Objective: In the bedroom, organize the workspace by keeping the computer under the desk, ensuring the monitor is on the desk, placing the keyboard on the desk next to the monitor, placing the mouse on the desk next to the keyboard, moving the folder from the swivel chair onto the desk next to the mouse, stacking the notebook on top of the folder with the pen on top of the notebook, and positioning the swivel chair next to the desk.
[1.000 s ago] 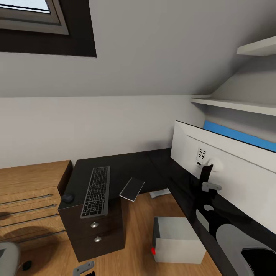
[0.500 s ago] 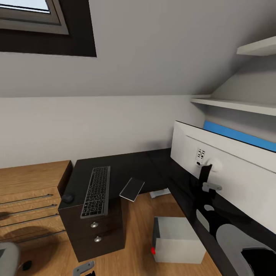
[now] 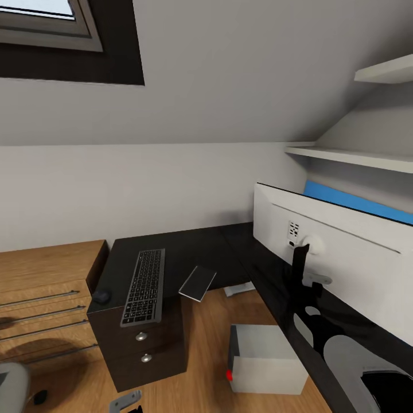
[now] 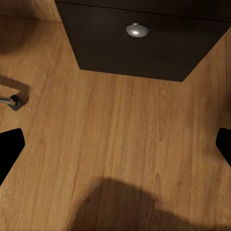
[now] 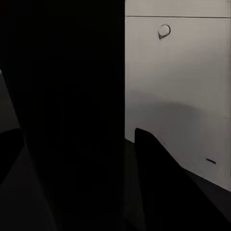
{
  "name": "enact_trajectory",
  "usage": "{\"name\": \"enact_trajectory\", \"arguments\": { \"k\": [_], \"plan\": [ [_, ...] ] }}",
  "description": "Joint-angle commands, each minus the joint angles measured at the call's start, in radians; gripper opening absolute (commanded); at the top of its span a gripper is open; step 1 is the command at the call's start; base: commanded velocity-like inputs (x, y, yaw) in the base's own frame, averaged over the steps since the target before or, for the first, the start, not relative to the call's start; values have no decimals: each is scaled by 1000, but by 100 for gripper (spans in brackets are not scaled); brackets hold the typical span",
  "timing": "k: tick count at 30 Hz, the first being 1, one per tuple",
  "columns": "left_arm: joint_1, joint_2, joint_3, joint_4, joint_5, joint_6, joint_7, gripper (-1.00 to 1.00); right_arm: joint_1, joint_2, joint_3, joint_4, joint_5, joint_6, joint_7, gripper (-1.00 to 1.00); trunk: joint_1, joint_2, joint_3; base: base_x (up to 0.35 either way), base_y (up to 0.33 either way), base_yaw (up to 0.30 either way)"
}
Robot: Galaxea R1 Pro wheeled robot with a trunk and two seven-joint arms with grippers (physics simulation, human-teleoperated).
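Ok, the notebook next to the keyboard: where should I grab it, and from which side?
Take the notebook by its near end, which juts past the desk edge over the floor. It is thin and flat, so pinching it from above looks hard. Coming in from the floor side, one finger above the cover and one below, should probably work.

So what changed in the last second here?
The monitor shifted on the desk, its far end moving away from the room's corner and its stand moving with it. The keyboard, mouse, notebook and computer stayed put.
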Motion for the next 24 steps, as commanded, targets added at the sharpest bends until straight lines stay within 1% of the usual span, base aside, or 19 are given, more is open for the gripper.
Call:
{"name": "enact_trajectory", "arguments": {
  "k": [1, 24],
  "plan": [
    [-1, 2, -8, -1, 10, -4, 8, 100, -1, -1, 9, 1, -18, -6, -1, -100, 0, -1, -1, 0, 0, 0],
    [-1, 1, -8, -1, 10, -4, 7, 100, 0, -4, 7, 2, -21, -11, 0, -100, 0, -1, -1, 0, 0, 0]
  ]
}}
